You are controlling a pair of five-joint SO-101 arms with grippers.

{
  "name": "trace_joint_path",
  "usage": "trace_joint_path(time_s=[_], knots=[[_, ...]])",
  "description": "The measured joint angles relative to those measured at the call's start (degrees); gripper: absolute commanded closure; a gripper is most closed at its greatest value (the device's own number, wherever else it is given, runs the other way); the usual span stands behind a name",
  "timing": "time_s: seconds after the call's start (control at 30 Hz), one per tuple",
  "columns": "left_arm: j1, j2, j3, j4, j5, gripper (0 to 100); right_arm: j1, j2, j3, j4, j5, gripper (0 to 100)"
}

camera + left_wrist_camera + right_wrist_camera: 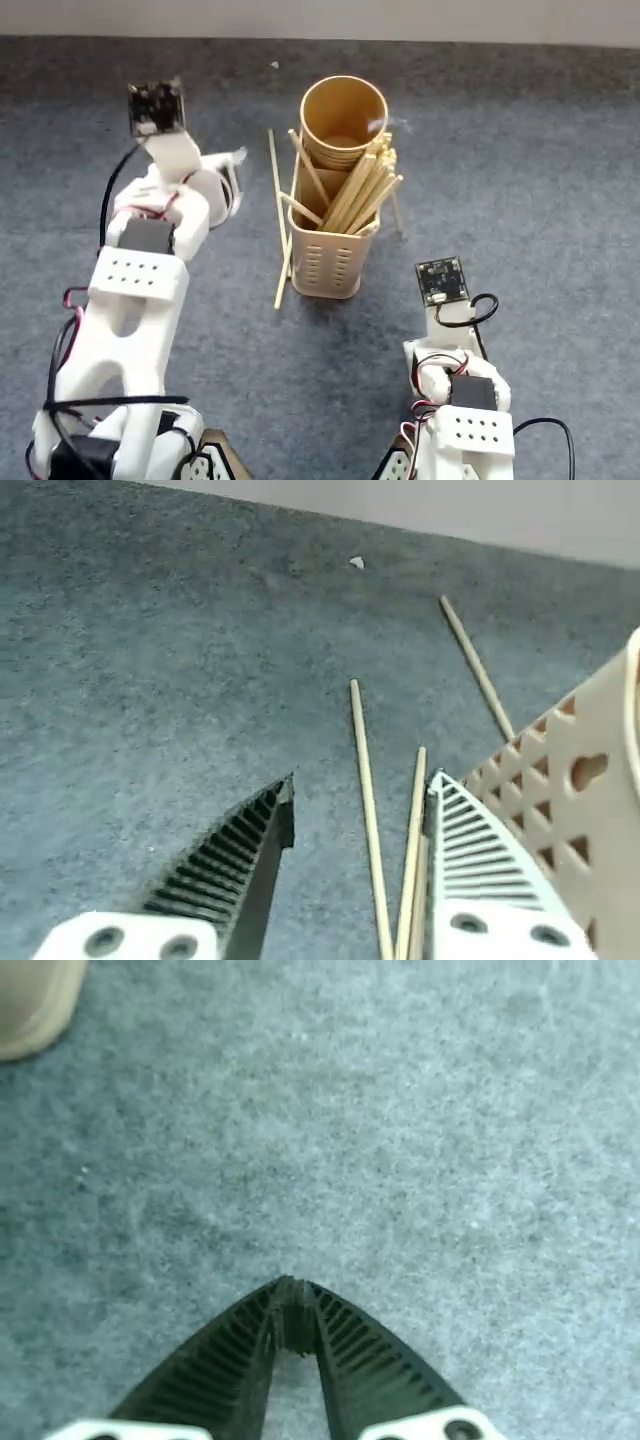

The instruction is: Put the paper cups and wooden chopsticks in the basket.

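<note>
a cream perforated basket (325,265) stands upright in the middle of the grey carpet (520,180). a stack of paper cups (343,125) sits in its 12 o'clock end, mouth up, rising well above the rim. a bundle of wooden chopsticks (360,190) is in there too, leaning out toward 2 o'clock just beside the cups.

not all the sticks are in. the loose chopsticks (368,810) lie on the carpet along the basket's 9 o'clock side, running roughly from 12 to 6. at least one touches or leans on the basket wall near its foot. another thin stick shows at the basket's 3 o'clock side, and i can't tell whether it lies flat or leans.

the left arm stretches up from 7 o'clock, and the left gripper (363,780) is at about 10 o'clock from the basket, a little to the left of those loose sticks. its fingers are spread wide and hold nothing. the black finger (250,850) is over bare carpet, and the white one (480,850) is clear of the basket's latticed wall, only overlapping it in the wrist view. two of the loose sticks show through the gap between them, and i can't tell whether the tips touch the carpet.

the right arm sits at 5 o'clock from the basket, well apart from it. the right gripper (290,1285) points down at plain carpet, its black fingers pinched together tip to tip with nothing between them. a rounded beige edge shows farther off in its wrist view, and i can't say for sure what it is.
</note>
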Motion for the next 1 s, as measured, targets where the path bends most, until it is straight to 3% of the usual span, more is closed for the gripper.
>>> trace_joint_path(time_s=[0.23, 0.43, 0.8, 1.0], knots=[[5.4, 17.6, -4.1, 0.0, 7.4, 76, 0.0, 0.0, 0.0, 0.0, 0.0, 99.4], [7.1, 37.6, -14.3, 0.3, 8.8, 76, 0.0, 0.0, 0.0, 0.0, 0.0, 99.4], [8.1, 56.5, -34.5, 16.7, 5.7, 77, 0.0, 0.0, 0.0, 0.0, 0.0, 99.4], [7.7, 60.7, -42.6, 25.0, 2.2, 100, 0.0, 0.0, 0.0, 0.0, 0.0, 99.4]])
